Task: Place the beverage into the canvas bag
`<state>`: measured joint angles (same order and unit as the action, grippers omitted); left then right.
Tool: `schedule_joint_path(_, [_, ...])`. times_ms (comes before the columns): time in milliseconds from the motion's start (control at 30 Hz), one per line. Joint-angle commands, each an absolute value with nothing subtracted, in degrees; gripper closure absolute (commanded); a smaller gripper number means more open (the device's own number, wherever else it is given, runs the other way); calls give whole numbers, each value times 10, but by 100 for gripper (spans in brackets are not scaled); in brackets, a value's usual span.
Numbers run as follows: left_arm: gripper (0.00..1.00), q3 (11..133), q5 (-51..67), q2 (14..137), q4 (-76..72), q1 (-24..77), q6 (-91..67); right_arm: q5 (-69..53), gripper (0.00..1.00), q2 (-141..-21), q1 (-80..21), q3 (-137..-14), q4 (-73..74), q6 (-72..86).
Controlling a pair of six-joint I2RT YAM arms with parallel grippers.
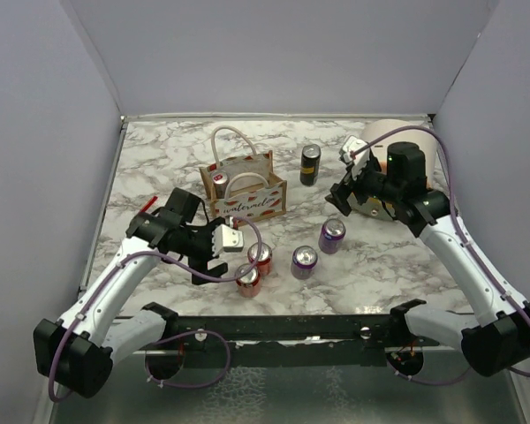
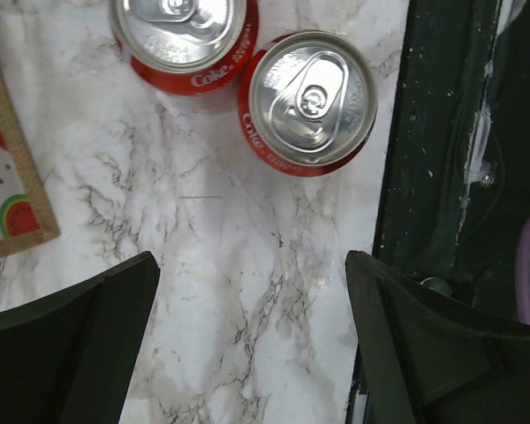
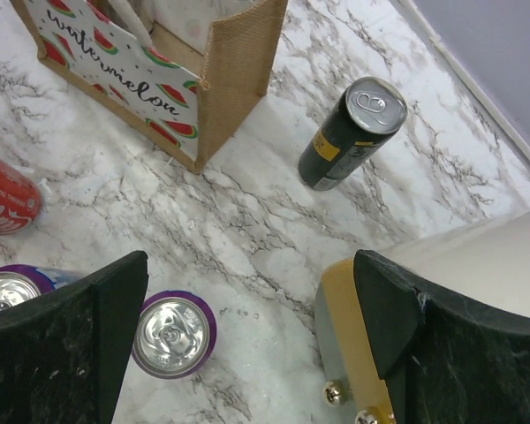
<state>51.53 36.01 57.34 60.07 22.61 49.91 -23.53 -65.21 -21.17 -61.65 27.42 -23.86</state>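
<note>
The tan canvas bag (image 1: 244,187) with rope handles and watermelon print stands mid-table; a can top (image 1: 219,180) shows inside it. Its corner shows in the right wrist view (image 3: 194,79). Two red cola cans (image 1: 254,268) stand in front of it, close together (image 2: 307,102). Two purple cans (image 1: 318,249) stand to their right; one sits below my right gripper (image 3: 172,334). A black can (image 1: 310,164) stands right of the bag (image 3: 353,131). My left gripper (image 1: 215,255) is open and empty, just short of the red cans (image 2: 252,265). My right gripper (image 1: 340,196) is open and empty above the table (image 3: 252,265).
A peach-and-yellow domed container (image 1: 397,141) stands at the back right, under my right arm; its yellow rim (image 3: 353,344) touches the right finger's side of the view. The dark front rail (image 2: 442,132) runs close beside the red cans. Grey walls enclose the marble table (image 1: 159,150).
</note>
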Motion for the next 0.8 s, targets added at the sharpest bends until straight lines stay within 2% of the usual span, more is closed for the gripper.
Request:
schedule_joint_path(0, [11, 497, 387, 592, 577, 268, 548, -290, 0, -623, -190, -595, 261, -251])
schedule_joint_path(467, [11, 459, 361, 637, 454, 377, 504, -365, 0, -639, -116, -599, 280, -242])
schedule_joint_path(767, [10, 430, 324, 634, 389, 428, 395, -376, 0, -643, -105, -597, 281, -240])
